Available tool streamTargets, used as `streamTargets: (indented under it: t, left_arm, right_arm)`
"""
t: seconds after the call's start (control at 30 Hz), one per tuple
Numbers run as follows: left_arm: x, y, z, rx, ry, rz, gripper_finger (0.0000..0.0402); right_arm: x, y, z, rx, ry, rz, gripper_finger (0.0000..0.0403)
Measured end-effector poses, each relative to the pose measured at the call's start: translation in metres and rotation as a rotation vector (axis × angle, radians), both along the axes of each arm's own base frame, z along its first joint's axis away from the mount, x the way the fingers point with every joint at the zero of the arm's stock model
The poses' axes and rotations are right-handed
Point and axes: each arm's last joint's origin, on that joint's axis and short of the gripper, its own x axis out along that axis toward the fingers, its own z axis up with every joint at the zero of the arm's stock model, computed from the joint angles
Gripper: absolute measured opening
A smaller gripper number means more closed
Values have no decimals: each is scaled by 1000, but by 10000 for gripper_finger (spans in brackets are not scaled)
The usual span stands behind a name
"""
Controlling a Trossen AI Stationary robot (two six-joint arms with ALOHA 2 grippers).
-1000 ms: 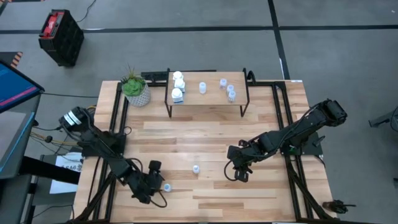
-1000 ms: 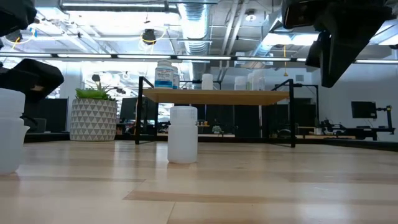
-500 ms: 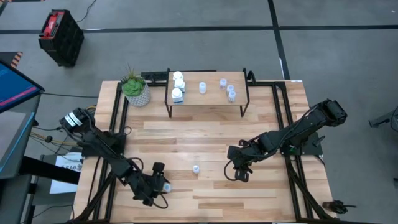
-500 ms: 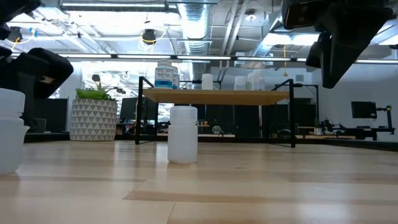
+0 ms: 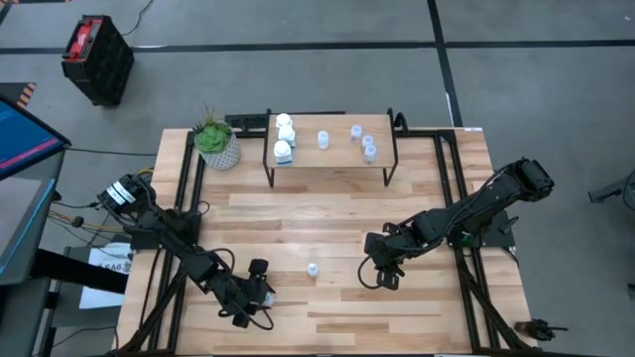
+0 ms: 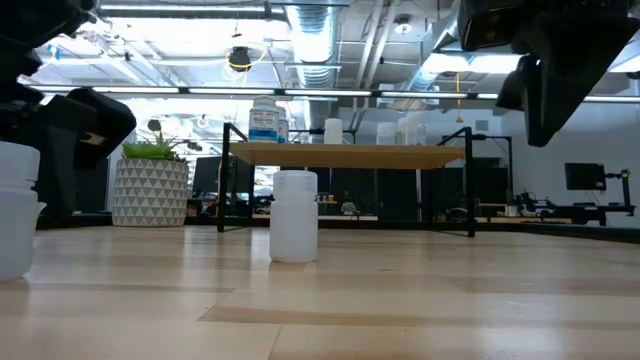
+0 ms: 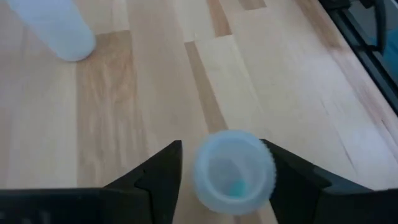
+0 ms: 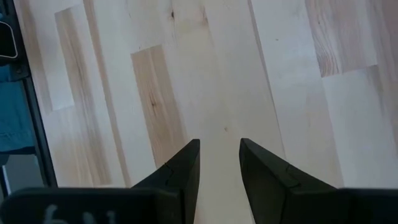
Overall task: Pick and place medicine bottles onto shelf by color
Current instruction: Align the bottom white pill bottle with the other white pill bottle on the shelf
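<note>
My left gripper (image 5: 260, 289) is open near the table's front left. Its fingers stand on either side of a small translucent bottle (image 7: 233, 171), which stands upright on the table and also shows in the low view (image 6: 15, 220). A second small bottle (image 5: 312, 269) stands upright mid-table and shows in the low view too (image 6: 293, 215). My right gripper (image 5: 383, 278) hovers over bare wood (image 8: 219, 149), narrowly open and empty. The shelf (image 5: 332, 157) at the far side holds three white bottles (image 5: 284, 137) on its left and several translucent ones (image 5: 359, 139) on its right. My left gripper comes at the small bottle low and slanting, from the table's left. One finger (image 7: 283, 171) lies right beside the bottle's side, and the other (image 7: 165, 168) stands off with a small gap. I cannot tell whether it touches. The bottle stands on the table.
A white plant pot (image 5: 218, 147) stands at the far left beside the shelf. Black frame rails (image 5: 451, 198) run along the table's left and right sides. Open wood lies between the two arms and in front of the shelf.
My left gripper has moved toward the table's right edge, up to the small bottle, and its open fingers now stand on either side of it. The bottle has stayed where it was.
</note>
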Motion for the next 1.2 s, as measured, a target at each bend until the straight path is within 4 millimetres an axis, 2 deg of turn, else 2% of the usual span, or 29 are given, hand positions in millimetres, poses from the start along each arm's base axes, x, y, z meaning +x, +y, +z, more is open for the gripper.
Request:
streamTargets:
  t: [0.17, 0.27, 0.37, 0.47, 0.57, 0.7, 0.87, 1.07, 1.2]
  left_arm:
    - [1, 9, 13, 47, -33, -20, 103]
    - [8, 27, 29, 75, -78, 0, 101]
    - [22, 61, 50, 85, -142, 72, 101]
    - [38, 106, 73, 71, -213, 178, 101]
    - [55, 152, 101, 71, -289, 269, 101]
    - [78, 198, 141, 111, -359, 303, 101]
    - [110, 249, 178, 195, -274, 387, 101]
    - [149, 291, 184, 226, -142, 386, 101]
    - [160, 309, 181, 192, -114, 347, 101]
  right_arm:
    - [-1, 0, 0, -3, 8, 0, 136]
    - [-1, 0, 0, -3, 8, 0, 136]
    - [-1, 0, 0, -4, 10, 0, 136]
    - [-1, 0, 0, -4, 10, 0, 136]
    - [-1, 0, 0, -5, 11, 0, 136]
    - [-1, 0, 0, -5, 12, 0, 136]
    - [-2, -1, -1, -8, 19, 0, 136]
    - [-2, -1, -1, -10, 24, 0, 136]
    - [-3, -1, -1, -13, 31, 0, 136]
